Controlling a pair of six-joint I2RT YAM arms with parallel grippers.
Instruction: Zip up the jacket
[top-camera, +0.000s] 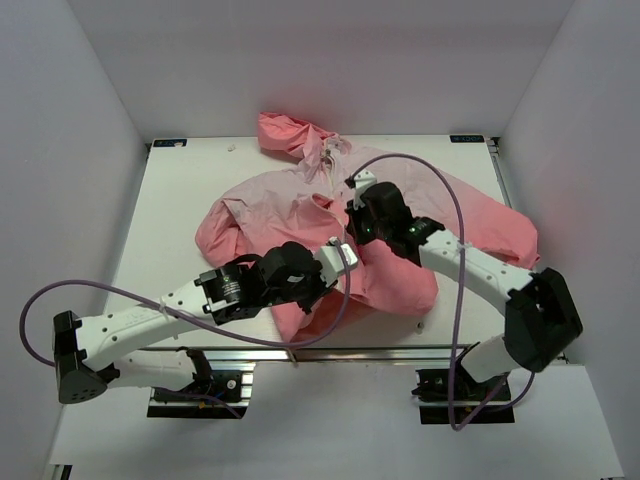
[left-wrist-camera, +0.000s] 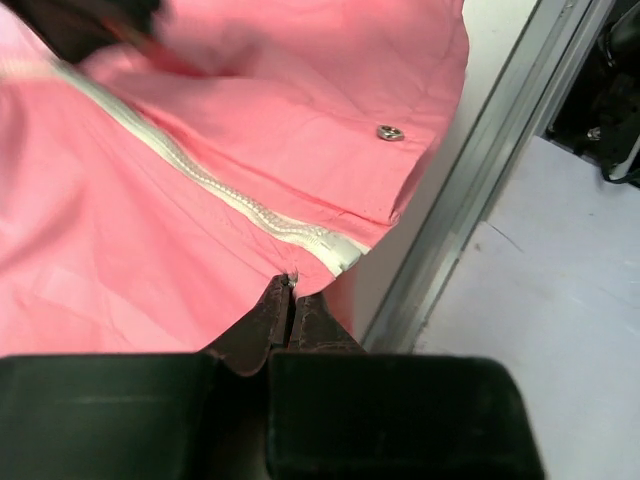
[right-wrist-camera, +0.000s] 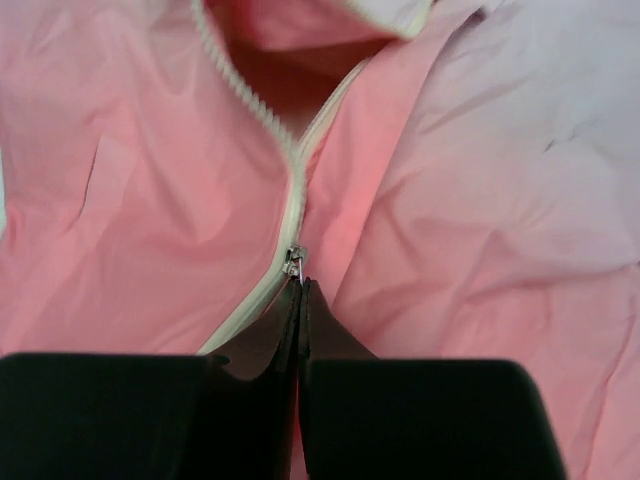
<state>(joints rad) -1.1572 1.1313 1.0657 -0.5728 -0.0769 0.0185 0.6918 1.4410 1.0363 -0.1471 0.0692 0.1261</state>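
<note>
Jacket (top-camera: 270, 205) zipper pull (right-wrist-camera: 293, 262) sits pinched in right tool (right-wrist-camera: 300, 287).

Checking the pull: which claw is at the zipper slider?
The right claw, shut at the metal slider; the left claw pinches the jacket hem at the zipper's bottom end.

Each arm is built of white tubes joined by chunky black housings, the left arm (top-camera: 150, 315) and the right arm (top-camera: 480, 265) alike. A thin purple cable (top-camera: 60, 288) runs from the left one, and a second purple cable (top-camera: 408, 157) from the right. Small green lights (top-camera: 368, 232) glow on the right wrist. The left tool (left-wrist-camera: 291, 287) and right tool (right-wrist-camera: 299, 287) have blocky black bodies with dark, tapering fingers.
</note>
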